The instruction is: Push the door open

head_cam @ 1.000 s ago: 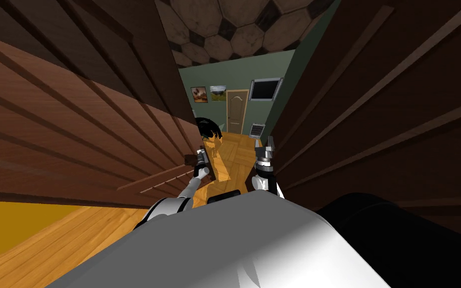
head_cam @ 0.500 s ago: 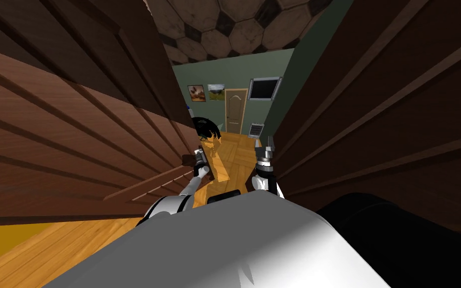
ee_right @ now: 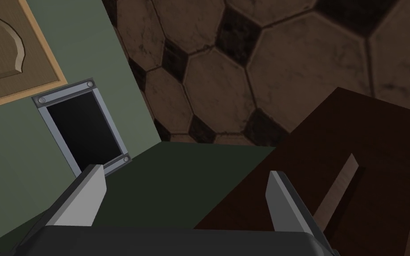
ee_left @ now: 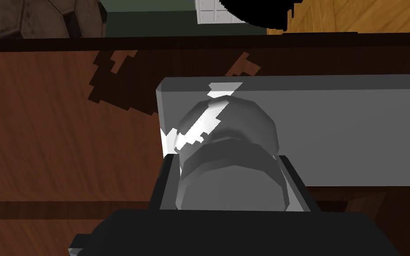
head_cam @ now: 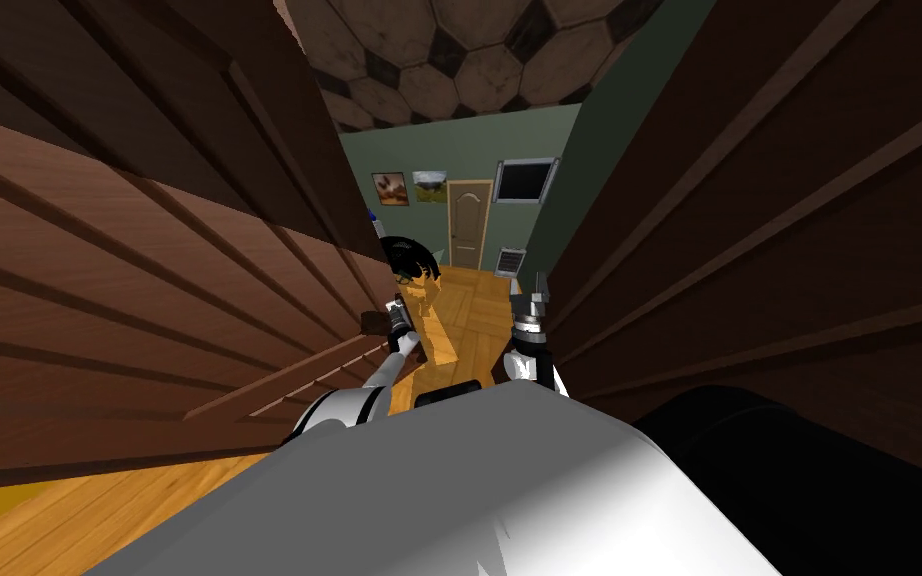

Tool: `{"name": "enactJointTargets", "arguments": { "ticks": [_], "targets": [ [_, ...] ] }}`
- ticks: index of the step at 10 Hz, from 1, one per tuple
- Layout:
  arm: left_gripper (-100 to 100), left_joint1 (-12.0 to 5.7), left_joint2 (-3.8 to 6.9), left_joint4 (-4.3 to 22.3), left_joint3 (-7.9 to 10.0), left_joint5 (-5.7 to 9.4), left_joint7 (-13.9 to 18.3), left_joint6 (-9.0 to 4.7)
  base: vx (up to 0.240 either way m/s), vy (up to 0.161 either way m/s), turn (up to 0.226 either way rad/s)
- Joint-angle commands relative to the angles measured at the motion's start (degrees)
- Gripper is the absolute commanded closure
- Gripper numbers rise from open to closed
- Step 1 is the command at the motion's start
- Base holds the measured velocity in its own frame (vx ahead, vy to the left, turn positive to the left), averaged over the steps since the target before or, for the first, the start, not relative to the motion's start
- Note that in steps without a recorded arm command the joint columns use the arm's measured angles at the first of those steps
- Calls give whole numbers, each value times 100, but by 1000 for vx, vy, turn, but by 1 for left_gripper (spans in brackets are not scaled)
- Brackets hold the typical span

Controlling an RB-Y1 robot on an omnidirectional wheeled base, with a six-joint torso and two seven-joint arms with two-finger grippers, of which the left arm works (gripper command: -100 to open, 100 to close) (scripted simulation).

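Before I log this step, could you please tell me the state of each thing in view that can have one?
Brown panelled door: ajar, with a gap to the room beyond.
Grey door knob: gripped on both sides.
Left gripper: shut on that knob.
Right gripper: open, holding nothing.
Far arched-panel door: closed.
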Motion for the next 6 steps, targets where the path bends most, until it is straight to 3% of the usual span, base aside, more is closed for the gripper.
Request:
{"name": "enactJointTargets", "arguments": {
  "ticks": [1, 2, 3, 4, 6],
  "targets": [
    [100, -36, -70, -34, 111, 189, -202, -135, 114, 18, -62],
    [100, -60, -144, -3, 158, 282, -287, -200, 110, 16, -49],
    [100, -11, -104, -20, 128, 221, -235, -128, 45, 10, -4],
    [100, -19, 71, -26, 184, 342, -347, -268, 98, 21, -29],
    [100, -20, 101, -28, 196, 368, -369, -296, 134, 31, 13]
  ]
}}
